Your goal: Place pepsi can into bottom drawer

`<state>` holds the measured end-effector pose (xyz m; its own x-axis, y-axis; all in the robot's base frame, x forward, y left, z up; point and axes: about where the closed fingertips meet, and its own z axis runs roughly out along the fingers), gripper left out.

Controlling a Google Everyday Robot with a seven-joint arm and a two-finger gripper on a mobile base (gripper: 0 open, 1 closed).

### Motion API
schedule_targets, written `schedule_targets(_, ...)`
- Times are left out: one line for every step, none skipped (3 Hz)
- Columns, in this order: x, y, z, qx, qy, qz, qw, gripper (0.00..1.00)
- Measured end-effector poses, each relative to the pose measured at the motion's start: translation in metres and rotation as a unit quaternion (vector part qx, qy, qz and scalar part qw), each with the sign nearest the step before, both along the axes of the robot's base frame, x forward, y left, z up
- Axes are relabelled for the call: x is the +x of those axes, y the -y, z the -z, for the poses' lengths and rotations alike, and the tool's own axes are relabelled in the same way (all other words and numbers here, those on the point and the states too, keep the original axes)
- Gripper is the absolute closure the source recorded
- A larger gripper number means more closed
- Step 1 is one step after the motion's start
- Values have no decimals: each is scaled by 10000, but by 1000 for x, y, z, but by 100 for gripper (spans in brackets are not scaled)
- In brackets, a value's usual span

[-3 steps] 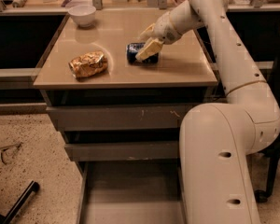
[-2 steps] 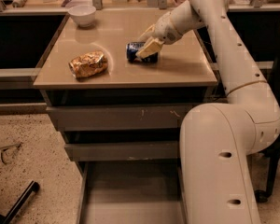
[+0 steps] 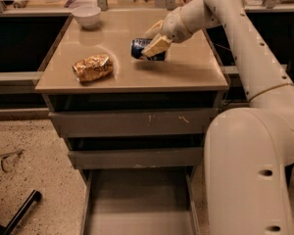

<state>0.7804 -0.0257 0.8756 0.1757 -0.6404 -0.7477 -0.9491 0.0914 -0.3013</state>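
Desk [image 3: 196, 77], left: white bowl [image 3: 85, 14], contents not visible; crinkled snack bag [image 3: 92, 67]. Centre: pepsi can [image 3: 137, 48] held on its side just above the desktop, tool [image 3: 146, 45] apparently pinching it across the body. Judgement: hold firm and lift clear of the desk edge before descending. Bottom drawer [image 3: 137, 204] pulled out; nothing shows inside.

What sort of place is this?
Likely an office break area or test kitchen: a drawer cabinet carrying a bowl and snack bag, with the robot's tool closed on a pepsi can above it.
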Motion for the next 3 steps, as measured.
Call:
schedule_targets(-26,18,-69,199,658,369,9969,100)
schedule_targets(-68,36,-117,393,1080,713,9908,100)
schedule_targets(-115,43,-123,561,1104,892,9883,100)
